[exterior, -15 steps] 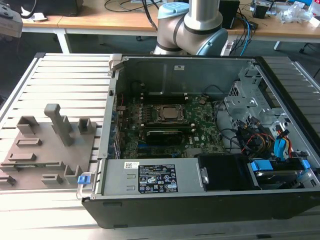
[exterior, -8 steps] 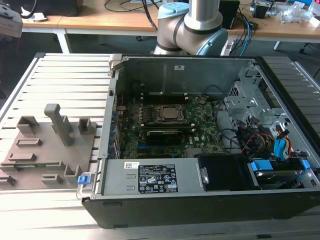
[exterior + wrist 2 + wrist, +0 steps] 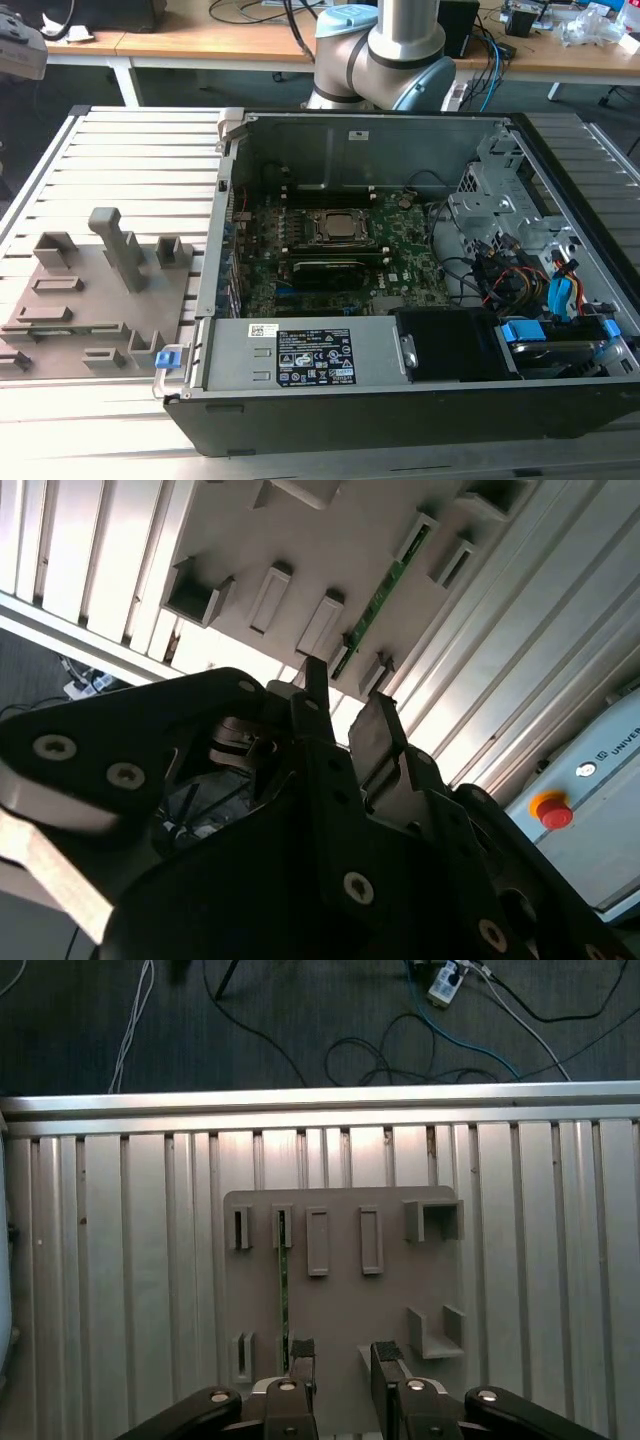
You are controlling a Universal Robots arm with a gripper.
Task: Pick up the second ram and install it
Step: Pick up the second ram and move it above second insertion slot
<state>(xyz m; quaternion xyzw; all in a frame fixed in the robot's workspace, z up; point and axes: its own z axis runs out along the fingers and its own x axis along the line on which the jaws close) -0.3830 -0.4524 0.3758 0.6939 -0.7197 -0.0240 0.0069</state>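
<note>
On the fixture plate [image 3: 340,1300] the second ram [image 3: 283,1290] stands slotted, unpicked; our gripper [image 3: 345,1355] hovers just beside, part open, empty.

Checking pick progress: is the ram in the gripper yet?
No, the second ram stands in the grey fixture; the open gripper holds nothing.

The arm [image 3: 385,45], a silver tube with pale-blue joints, stands upright. It is farther back than the grey fixture plate [image 3: 90,300] and off to the exterior view's right of it. In the first wrist view the gripper [image 3: 345,1358] points straight down at the plate, above one edge and clear of its surface. The fingers [image 3: 388,1355] are dark-tipped and parallel, with a plain gap between them. In the second wrist view the gripper [image 3: 345,705] has a black, screw-studded body, and both fingers aim at the plate.
</note>
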